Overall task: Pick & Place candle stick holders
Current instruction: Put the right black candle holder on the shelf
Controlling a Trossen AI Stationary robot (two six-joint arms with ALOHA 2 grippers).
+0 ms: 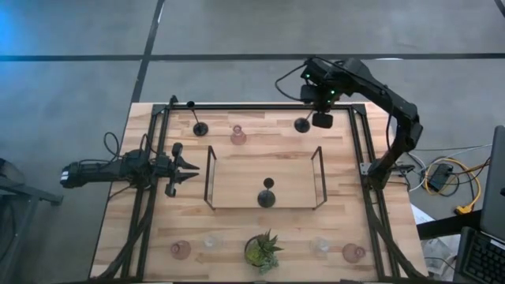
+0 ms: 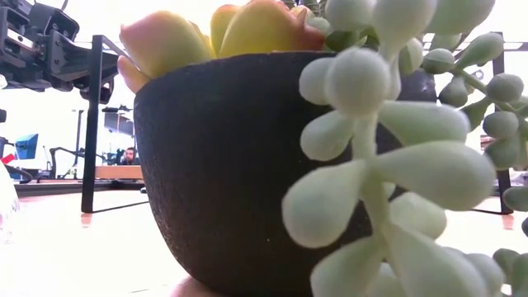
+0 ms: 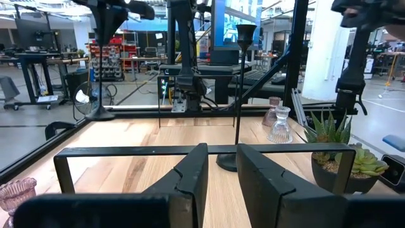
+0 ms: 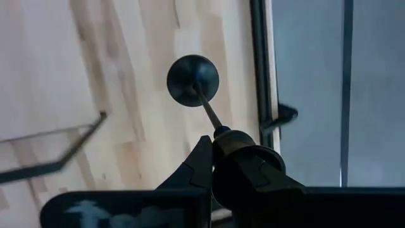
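My right gripper [image 1: 321, 118] is at the far right of the table, shut on a black candle stick holder [image 1: 302, 125]. A second black holder [image 1: 200, 126] stands on its base at the far left. A third [image 1: 267, 197] stands inside the wire-framed wooden tray [image 1: 237, 183]. One pink glass holder [image 1: 237, 136] stands behind the tray, and two more [image 1: 181, 250] [image 1: 353, 253] near the front edge. The two clear ones [image 1: 211, 241] [image 1: 319, 245] are between them. My left gripper [image 1: 188, 168] is open and empty, left of the tray. My right gripper pinches the holder's cup [image 4: 235, 147] at the top of its thin stem between its two fingers. The fingers come from above, pointing down along the stem. The holder hangs upright below them. Its round base [image 4: 193, 79] is clear of the table.
A green potted plant [image 1: 262, 251] stands at the middle of the front edge and fills the low view [image 2: 247, 165]. Black frame posts [image 1: 359, 150] run along both sides of the table. The tray's near rail [image 3: 126, 152] lies just ahead of my left gripper's fingers [image 3: 190, 177].
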